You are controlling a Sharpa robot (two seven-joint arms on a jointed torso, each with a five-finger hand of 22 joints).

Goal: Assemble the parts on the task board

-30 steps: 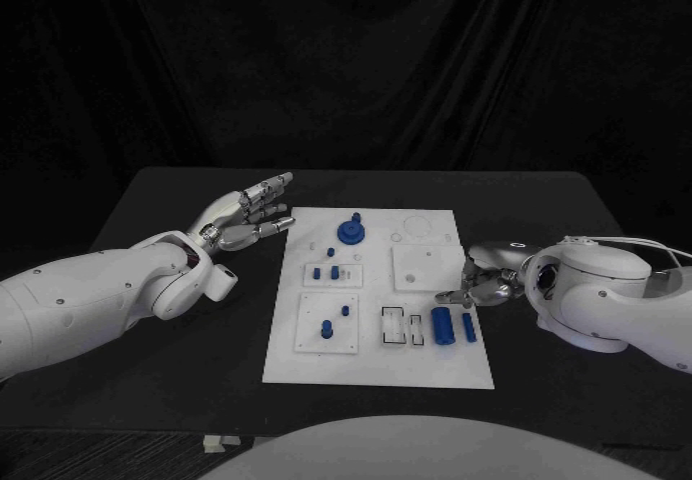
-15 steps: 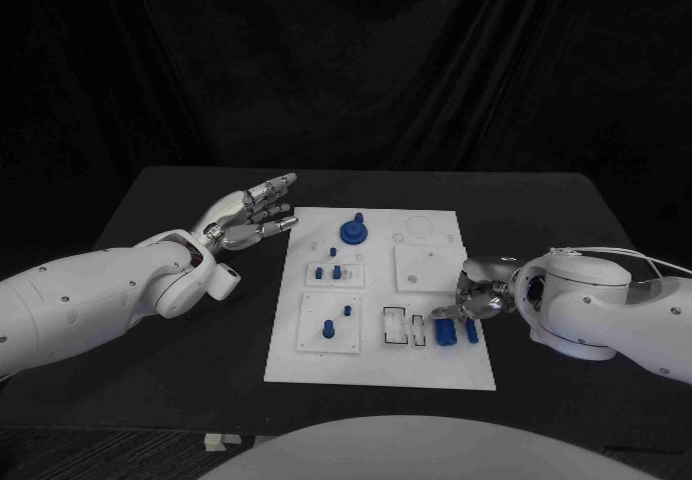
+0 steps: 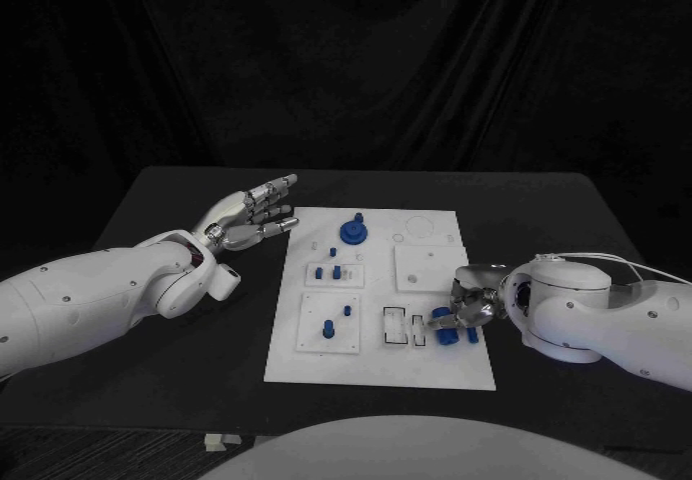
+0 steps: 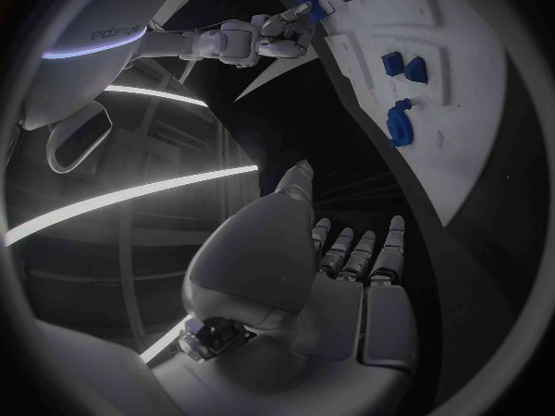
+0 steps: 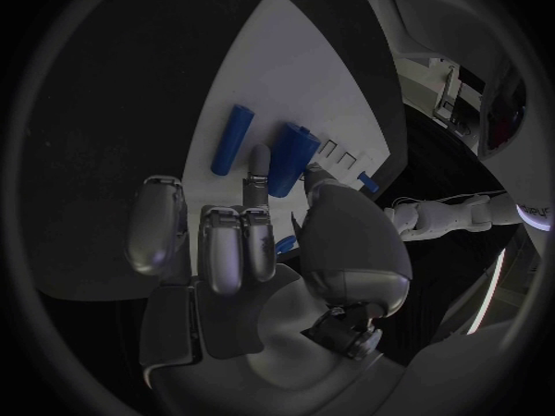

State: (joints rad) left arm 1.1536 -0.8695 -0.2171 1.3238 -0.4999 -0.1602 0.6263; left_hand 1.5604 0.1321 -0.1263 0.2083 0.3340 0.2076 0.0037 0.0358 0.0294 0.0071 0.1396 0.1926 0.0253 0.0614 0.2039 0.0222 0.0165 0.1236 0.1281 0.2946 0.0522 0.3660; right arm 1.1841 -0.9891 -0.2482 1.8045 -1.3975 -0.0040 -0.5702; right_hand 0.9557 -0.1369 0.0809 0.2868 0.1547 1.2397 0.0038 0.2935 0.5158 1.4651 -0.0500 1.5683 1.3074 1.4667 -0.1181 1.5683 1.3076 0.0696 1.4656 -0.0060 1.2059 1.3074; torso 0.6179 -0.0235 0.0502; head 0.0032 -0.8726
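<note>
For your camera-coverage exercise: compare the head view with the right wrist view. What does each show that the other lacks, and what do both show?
Head view alone: the blue knob-like part at the far end of the task board, plus small blue pegs left of centre.

Right wrist view alone: the right hand from behind, a fingertip beside the thick blue cylinder.

Both: the board, that cylinder, the thin blue cylinder, and the left arm, though only the head view shows its hand, holding nothing.
</note>
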